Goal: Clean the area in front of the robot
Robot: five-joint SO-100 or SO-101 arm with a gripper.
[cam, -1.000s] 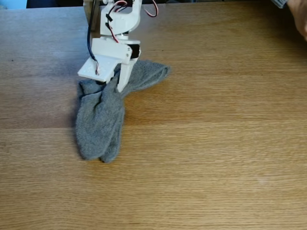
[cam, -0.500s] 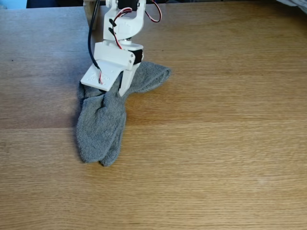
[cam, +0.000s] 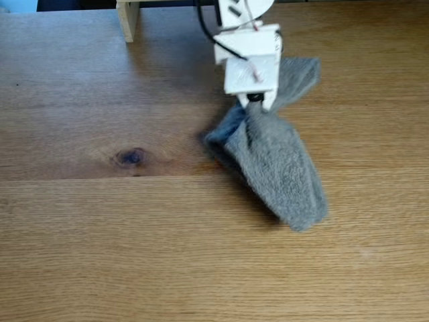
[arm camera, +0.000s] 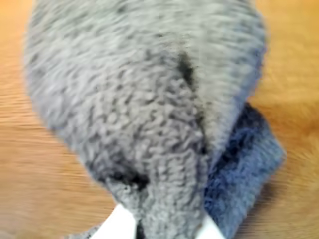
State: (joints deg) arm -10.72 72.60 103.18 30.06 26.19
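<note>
Your robot (cam: 244,40) reaches in from the far edge of the oak tabletop (cam: 201,255), its gripper (cam: 255,102) pinched tight on the bunched middle of the gray cloth (cam: 278,161). You see the cloth right of centre in the fixed view (one end trails toward the near right, the other lies far right behind the gripper). In the wrist view, white fingertips (arm camera: 119,224) flank the gray cloth (arm camera: 144,99). A dark knot (cam: 131,157) sits left; a pale wooden post (cam: 127,19) stands far left.

Post: pale wood post (cam: 127,20), upper left, standing at the far edge.
Corner: small blue patch (cam: 17,5), top left.
Light: soft daylight.
</note>
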